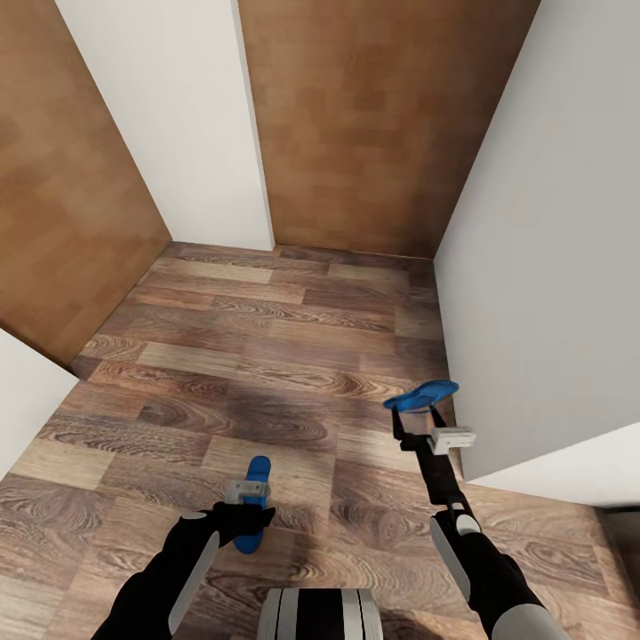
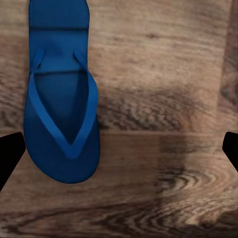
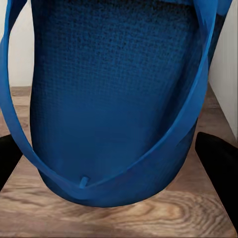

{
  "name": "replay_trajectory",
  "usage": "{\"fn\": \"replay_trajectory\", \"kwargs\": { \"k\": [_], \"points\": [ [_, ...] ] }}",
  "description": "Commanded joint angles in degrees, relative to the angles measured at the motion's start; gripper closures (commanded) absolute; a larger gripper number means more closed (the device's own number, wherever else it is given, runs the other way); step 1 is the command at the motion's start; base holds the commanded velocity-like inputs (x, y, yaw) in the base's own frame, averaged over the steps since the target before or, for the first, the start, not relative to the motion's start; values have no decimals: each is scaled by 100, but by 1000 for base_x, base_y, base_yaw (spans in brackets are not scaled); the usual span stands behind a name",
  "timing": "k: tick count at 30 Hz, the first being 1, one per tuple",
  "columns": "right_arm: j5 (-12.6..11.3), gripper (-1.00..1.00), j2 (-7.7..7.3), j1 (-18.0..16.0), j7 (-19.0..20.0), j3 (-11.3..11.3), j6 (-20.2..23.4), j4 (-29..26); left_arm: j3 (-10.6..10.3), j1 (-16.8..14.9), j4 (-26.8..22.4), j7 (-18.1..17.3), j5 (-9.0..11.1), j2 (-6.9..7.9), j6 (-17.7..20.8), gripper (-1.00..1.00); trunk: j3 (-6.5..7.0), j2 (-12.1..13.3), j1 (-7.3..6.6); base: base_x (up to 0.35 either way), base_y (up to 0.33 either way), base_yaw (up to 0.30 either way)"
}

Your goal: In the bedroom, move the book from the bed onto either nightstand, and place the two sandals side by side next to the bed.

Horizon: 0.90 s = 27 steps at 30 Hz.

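1. At the far left I see a brown wooden door, then a white wall, then a second wooden door straight ahead.
2. My left end effector is low over the wood-plank floor. One blue sandal is at it. In the left wrist view this sandal is a flat bright blue flip-flop with a V-shaped strap and a finely ribbed sole. It is on the floor planks, near one dark fingertip. The two fingertips stand wide apart and the sandal does not fill the gap, so this end effector is spread.
3. My right end effector is raised in front of a white wall on the right. It carries the second sandal, which sticks out flat above the floor.
4. In the right wrist view this second sandal has the same blue colour and a woven texture. The black fingers are at both its sides, pinching it.
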Motion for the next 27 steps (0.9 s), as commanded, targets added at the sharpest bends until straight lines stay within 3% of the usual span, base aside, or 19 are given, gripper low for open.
{"fn": "replay_trajectory", "kwargs": {
  "k": [1,9,27],
  "points": [
    [-61,100,-5,-3,41,12,-61,5,1,-2,-6,3,37,0,31,-100,-3,-1,-1,0,0,0],
    [-81,100,-5,-3,41,10,-133,55,-7,-2,-6,3,33,-67,24,-100,-3,-1,-1,0,0,0],
    [-87,100,-5,-3,34,1,-90,63,-8,-2,-6,3,33,-70,24,-100,-3,-1,-1,0,0,0]
  ]
}}
